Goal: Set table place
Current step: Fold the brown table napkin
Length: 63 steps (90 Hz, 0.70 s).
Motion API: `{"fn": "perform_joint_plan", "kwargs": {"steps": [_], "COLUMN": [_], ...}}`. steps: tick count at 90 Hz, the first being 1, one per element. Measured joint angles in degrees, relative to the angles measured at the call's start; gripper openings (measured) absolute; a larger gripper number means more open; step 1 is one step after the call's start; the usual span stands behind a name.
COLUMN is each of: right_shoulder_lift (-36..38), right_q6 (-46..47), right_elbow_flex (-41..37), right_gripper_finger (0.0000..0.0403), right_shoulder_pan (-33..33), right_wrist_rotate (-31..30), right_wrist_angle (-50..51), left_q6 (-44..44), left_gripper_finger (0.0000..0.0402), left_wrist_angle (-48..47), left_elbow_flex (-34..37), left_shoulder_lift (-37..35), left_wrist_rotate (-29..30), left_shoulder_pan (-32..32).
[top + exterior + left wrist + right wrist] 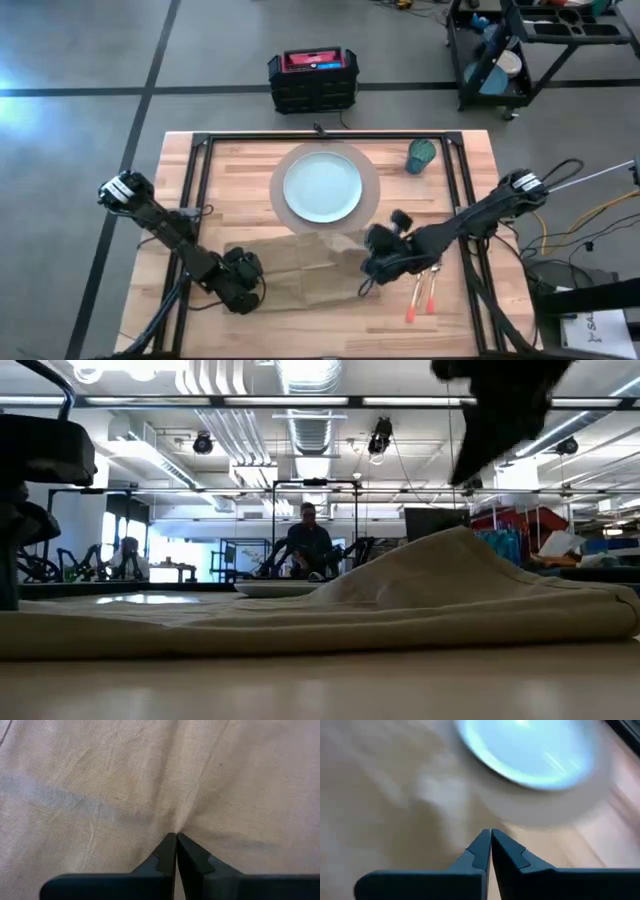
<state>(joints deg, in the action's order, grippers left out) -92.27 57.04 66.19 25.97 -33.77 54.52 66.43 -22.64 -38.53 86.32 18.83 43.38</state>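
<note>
Table (470, 160), napkin (300, 262) btwn grippers, cup (421, 155) nearby

Tan napkin (300, 262), pale blue plate (322, 186) — teal cup (421, 155), orange-handled cutlery (421, 296).

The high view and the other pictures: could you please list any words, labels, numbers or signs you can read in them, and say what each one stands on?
"SA": dark letters on a white sheet at the picture's lower right, cut off by the edge; the rest cannot be read.
Red label on the black crate on the floor beyond the table: pale marks, too small to read.
Napkin, plate and cup: no text.
</note>
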Motion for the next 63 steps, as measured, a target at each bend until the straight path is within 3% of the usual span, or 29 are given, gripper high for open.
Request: {"fn": "perform_joint_plan", "kwargs": {"steps": [34, 39, 53, 63], "right_shoulder_lift": [-7.6, -8.7, -5.9, 0.5], "right_q6": [-0.1, -5.2, -26.6, -34.4], "right_elbow_flex": [-4.3, -4.3, -4.5, -3.9], "right_gripper_finger": [0.0, 0.0, 0.0, 0.0], "right_shoulder_pan": [-3.4, -3.4, -1.6, 0.7], "right_wrist_rotate": [8.6, 10.1, 14.3, 13.6], "right_wrist_angle": [-9.1, -15.9, -50.0, -55.8], "left_q6": [-0.2, -0.3, -0.5, -0.5], "left_gripper_finger": [0.0001, 0.0001, 0.0002, 0.0001], "left_wrist_angle": [0.2, 0.2, 0.3, 0.8], "left_elbow_flex": [0.0, 0.0, 0.0, 0.0], "left_shoulder_lift": [0.0, 0.0, 0.0, 0.0], "left_wrist_rotate": [0.1, 0.1, 0.1, 0.0], "left_shoulder_pan": [0.0, 0.0, 0.0, 0.0]}}
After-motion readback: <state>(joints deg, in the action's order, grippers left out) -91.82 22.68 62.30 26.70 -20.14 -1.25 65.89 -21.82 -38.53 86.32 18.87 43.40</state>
